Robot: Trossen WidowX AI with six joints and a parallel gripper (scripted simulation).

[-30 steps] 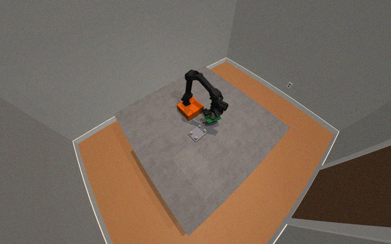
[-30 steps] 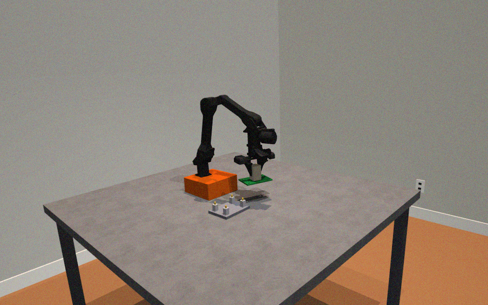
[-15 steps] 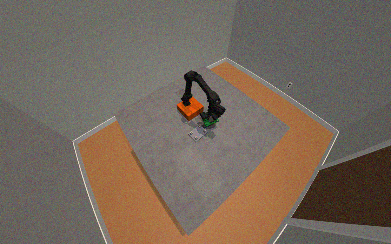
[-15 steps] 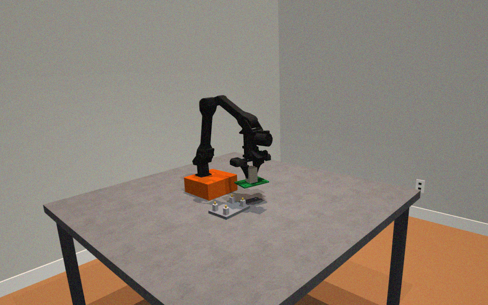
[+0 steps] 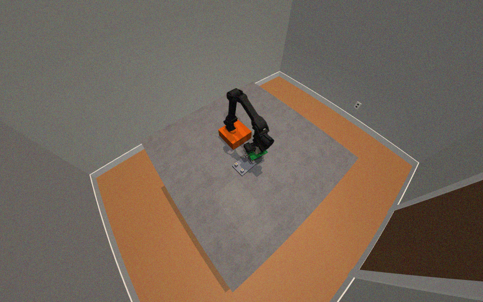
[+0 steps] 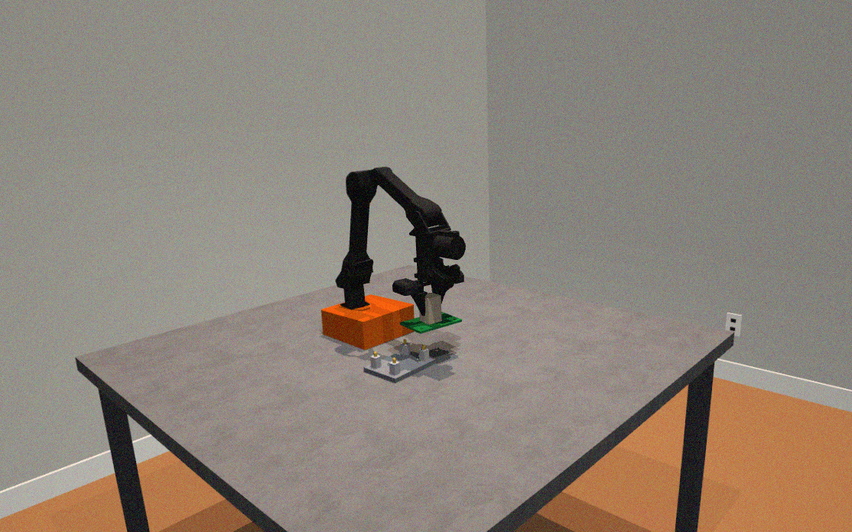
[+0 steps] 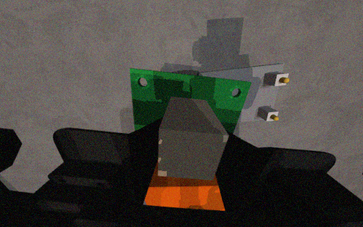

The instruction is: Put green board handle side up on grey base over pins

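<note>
My gripper (image 5: 252, 150) (image 6: 432, 306) (image 7: 186, 122) is shut on the square grey handle (image 6: 433, 310) (image 7: 188, 156) of the green board (image 5: 253, 156) (image 6: 425, 326) (image 7: 140, 92). The board hangs about level above the table, handle side up. The grey base (image 5: 245, 167) (image 6: 411, 365) (image 7: 269, 98) lies lower, partly under the board. The exterior view shows all four posts with gold pins, none in a hole. In the wrist view two posts stand uncovered right of the board; the other two are hidden. The board's edges are turned at an angle to the base's. Its near holes are hidden.
The arm stands on an orange block (image 5: 234, 135) (image 6: 364, 326) (image 7: 182, 196), close behind the base and board. The base lies on the grey table (image 5: 243, 210) (image 6: 376, 449). Shadows of the arm and board fall across the base and beside it.
</note>
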